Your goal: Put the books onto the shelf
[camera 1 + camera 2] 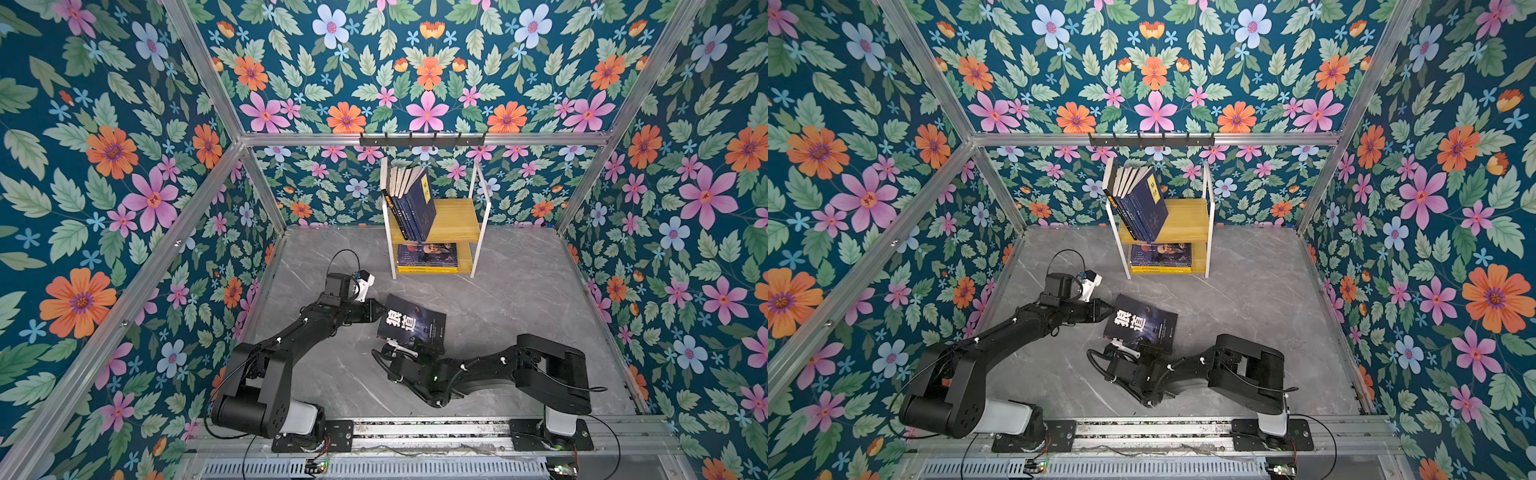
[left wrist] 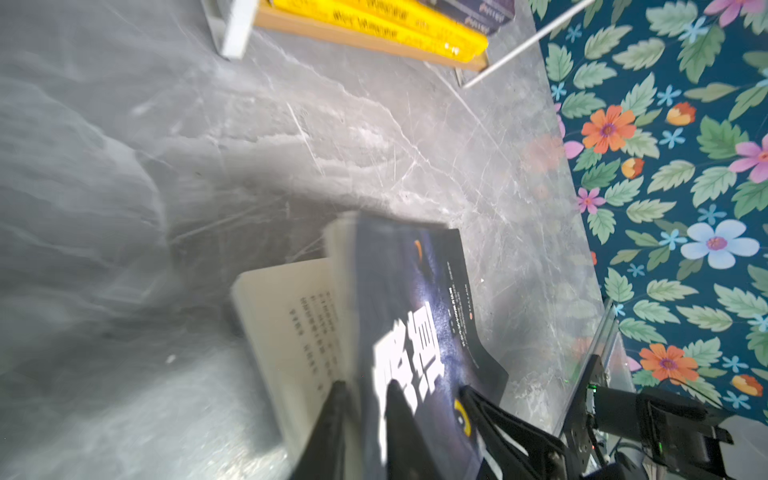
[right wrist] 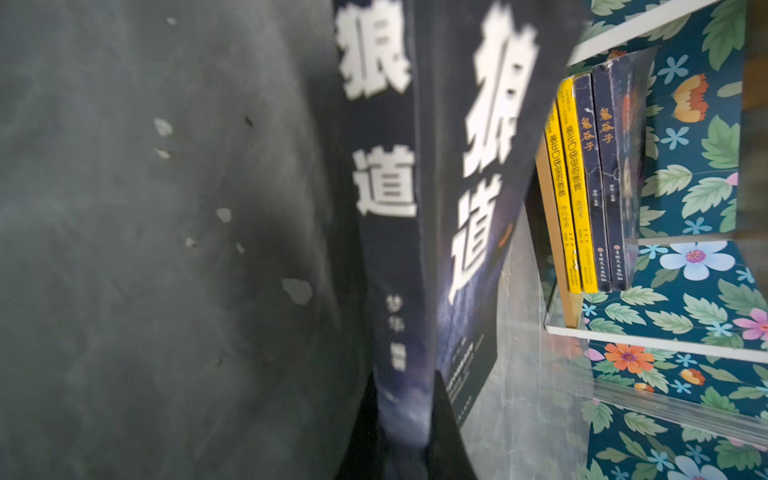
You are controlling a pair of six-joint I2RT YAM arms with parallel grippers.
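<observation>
Two claws meet the black wolf book (image 1: 415, 322) at the worktop (image 1: 519, 311) centre: right claw (image 1: 405, 345) closed on its spine, left claw (image 1: 381, 309) astride its corner, grip unclear; leaning navy books (image 1: 409, 199) crowd the far-edge shelf (image 1: 457, 216).

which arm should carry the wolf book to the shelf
Probably right: the right gripper is shut on the black wolf book by its spine, with the shelf ahead. The left gripper straddles its page edge.

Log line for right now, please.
black wolf book: between both hands, short of shelf | right hand: shut on spine | left hand: astride book's corner, grip unclear
</observation>
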